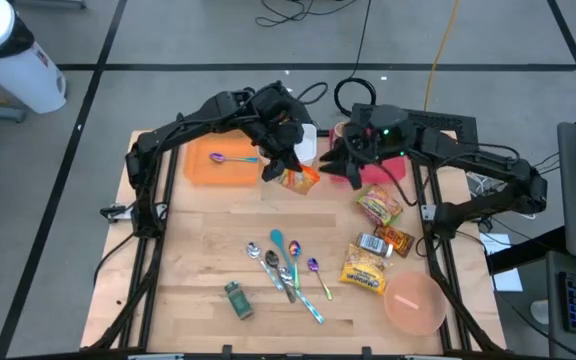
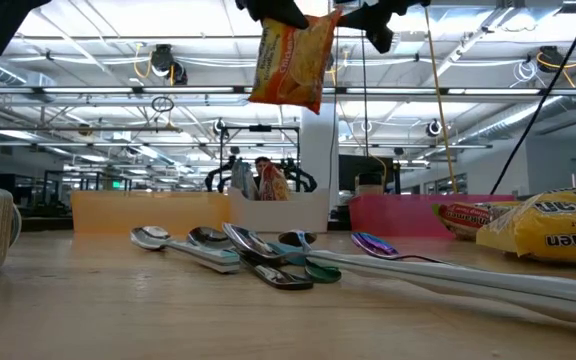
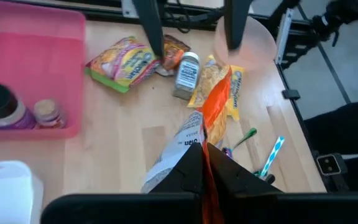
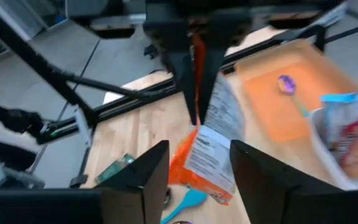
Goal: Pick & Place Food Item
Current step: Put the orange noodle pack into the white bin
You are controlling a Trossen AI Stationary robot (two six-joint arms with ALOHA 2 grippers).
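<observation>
Item: orange food packet (image 1: 299,178), hanging above the far bench middle, pinched tight by left pincer (image 1: 286,160). Right pincer (image 1: 340,158) just beside it, parted, holding nothing. Advice: right withdraws clear; left carries it steadily.

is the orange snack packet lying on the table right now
No, the orange packet hangs in the air well above the table, pinched by the left gripper.

Light wooden table (image 1: 198,260), orange tray (image 1: 220,165), pink bin (image 1: 383,170), spoons (image 1: 286,268), snack packets (image 1: 366,268), pink bowl (image 1: 414,303)
</observation>
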